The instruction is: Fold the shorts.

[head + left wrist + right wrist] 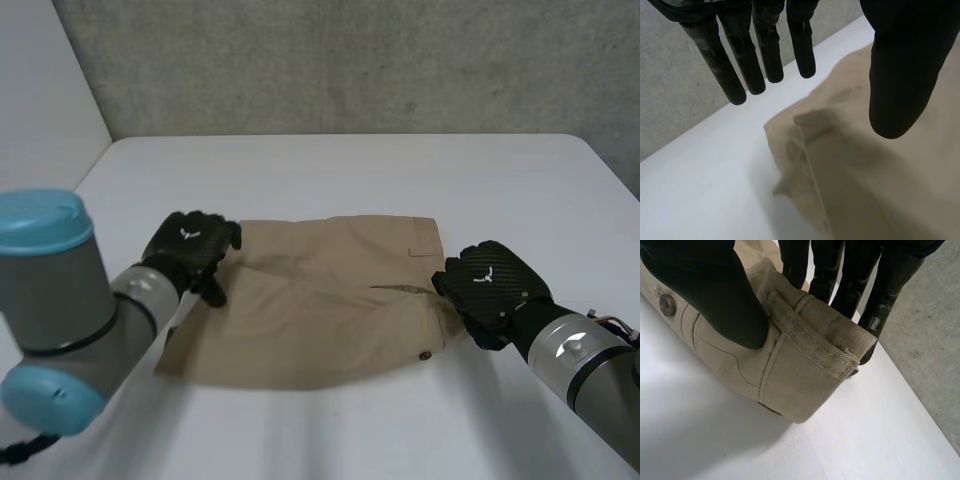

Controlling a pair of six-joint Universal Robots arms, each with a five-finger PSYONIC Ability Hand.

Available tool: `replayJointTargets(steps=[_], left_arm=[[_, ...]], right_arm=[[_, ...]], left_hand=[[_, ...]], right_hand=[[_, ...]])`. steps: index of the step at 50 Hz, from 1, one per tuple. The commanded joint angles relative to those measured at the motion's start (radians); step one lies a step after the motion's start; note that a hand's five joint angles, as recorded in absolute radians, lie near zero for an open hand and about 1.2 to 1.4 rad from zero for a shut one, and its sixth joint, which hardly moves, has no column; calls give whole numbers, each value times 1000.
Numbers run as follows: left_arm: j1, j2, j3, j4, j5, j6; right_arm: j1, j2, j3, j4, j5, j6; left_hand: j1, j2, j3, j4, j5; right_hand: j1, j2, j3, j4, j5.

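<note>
I have the left robot hand [190, 252] over the leg-hem end of the khaki shorts [320, 310], palm turned down. In its wrist view the left fingers [740, 70] are straight and spread, the left thumb [900, 85] stands apart from them, and nothing is held. No left fingertip touches the cloth.

The right robot hand [490, 290] is at the waistband end. There the right thumb [725, 300] presses one side of the waistband and the right fingers [880, 305] press the other, pinching it, with the band raised off the tabletop [350, 170].

The shorts lie mostly flat near the middle of the white tabletop. The cloth is a ribbed twill with stitched seams. I see 1 belt loop [810, 335] across the pinched band and 1 round dark button [667, 305] beside the thumb. The hem corner under the left hand is rumpled and folded over.
</note>
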Motion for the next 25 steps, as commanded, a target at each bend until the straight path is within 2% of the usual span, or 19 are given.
replayJointTargets(steps=[1, 8, 13, 16, 21, 25], left_arm=[[-7, -194, 203, -39, -3, 8], [-24, -311, 332, -192, -14, 40], [-29, -346, 394, -228, -14, 43], [-30, -346, 404, -231, -14, 42], [-41, -323, 394, -237, -24, 37], [-40, -216, 359, -241, -49, 28]], right_arm=[[1, 0, 3, 1, 0, 1], [-2, 0, -5, 3, 1, 0], [-1, 0, -10, 3, 9, 0], [-1, 6, -16, 5, 14, -3], [-1, 9, -31, 11, 20, -5], [-1, 9, -51, 17, 20, -5]], left_hand=[[65, 65, 67, 62, 62], [106, 106, 108, 103, 103], [460, 461, 462, 458, 458], [540, 541, 542, 537, 537], [883, 883, 885, 880, 880], [883, 884, 886, 881, 881]], right_hand=[[428, 225, 219, 210, 250], [428, 225, 219, 210, 250], [428, 225, 219, 210, 250], [428, 225, 219, 210, 250], [428, 225, 219, 210, 250], [428, 225, 219, 210, 250]])
